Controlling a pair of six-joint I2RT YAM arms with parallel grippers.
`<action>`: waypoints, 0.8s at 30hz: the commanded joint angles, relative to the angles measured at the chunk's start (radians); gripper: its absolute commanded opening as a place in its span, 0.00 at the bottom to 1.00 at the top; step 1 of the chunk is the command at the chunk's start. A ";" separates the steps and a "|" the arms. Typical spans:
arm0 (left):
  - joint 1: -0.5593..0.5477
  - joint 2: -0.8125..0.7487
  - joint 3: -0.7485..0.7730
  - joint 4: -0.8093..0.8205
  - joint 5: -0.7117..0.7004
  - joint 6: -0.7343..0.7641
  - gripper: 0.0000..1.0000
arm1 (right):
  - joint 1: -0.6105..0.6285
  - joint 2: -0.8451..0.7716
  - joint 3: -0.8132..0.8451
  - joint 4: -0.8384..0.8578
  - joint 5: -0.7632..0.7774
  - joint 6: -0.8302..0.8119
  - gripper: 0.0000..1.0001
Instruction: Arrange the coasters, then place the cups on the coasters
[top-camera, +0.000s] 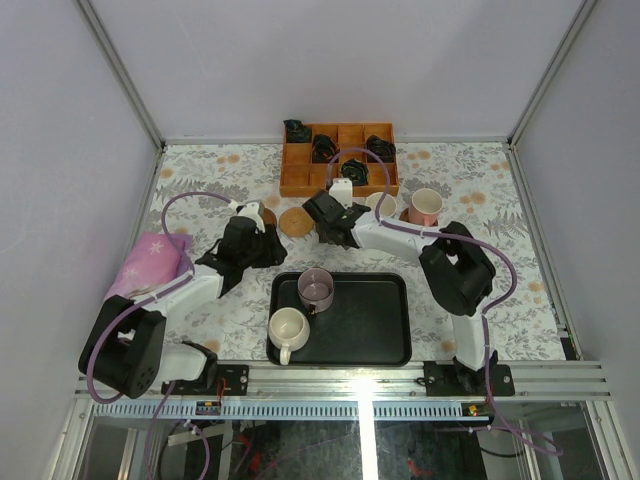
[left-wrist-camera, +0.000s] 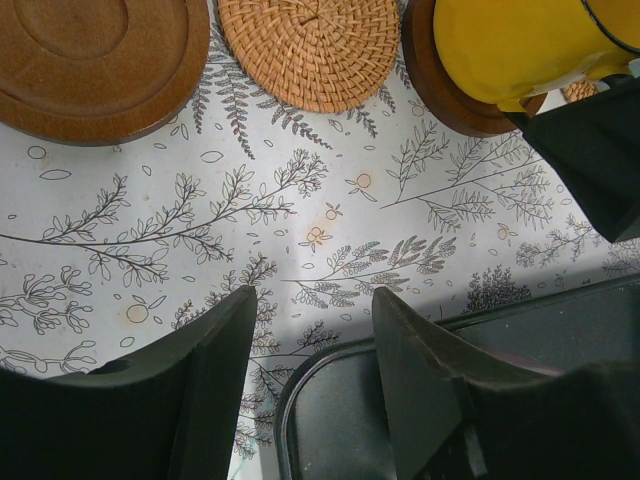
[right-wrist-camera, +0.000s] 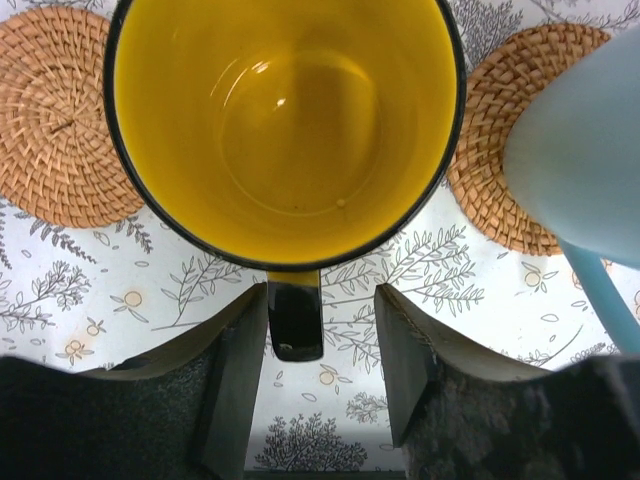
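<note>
Placement apparently finished: glossy yellow ceramic mug (right-wrist-camera: 285, 120) upright on dark brown round wooden coaster (left-wrist-camera: 465, 118), so right gripper (right-wrist-camera: 320, 300) parted around its black handle (right-wrist-camera: 296, 320), clasping nothing. Left gripper (left-wrist-camera: 315, 300) spread, empty, over edge of black rectangular tray (left-wrist-camera: 330, 430).

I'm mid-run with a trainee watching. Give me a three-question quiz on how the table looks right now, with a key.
1. True or false: the yellow black-rimmed mug stands on a dark brown round wooden coaster.
2. How many mugs stand in the black rectangular tray? A) one B) two C) four
3. Fill in: the right pincer has its jaws ____ on either side of the yellow mug's black handle.

Key:
1. True.
2. B: the mauve mug and the cream-white mug.
3. Open; they do not clamp the handle.
</note>
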 joint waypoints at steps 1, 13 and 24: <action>0.005 -0.019 -0.002 0.049 0.021 -0.013 0.50 | -0.004 -0.087 -0.026 0.003 -0.021 0.032 0.55; 0.004 -0.074 -0.015 0.039 0.015 -0.018 0.50 | 0.064 -0.214 -0.070 0.029 -0.039 -0.045 0.69; -0.005 -0.142 -0.063 0.035 0.044 -0.033 0.50 | 0.154 -0.405 -0.197 0.059 -0.026 -0.105 0.79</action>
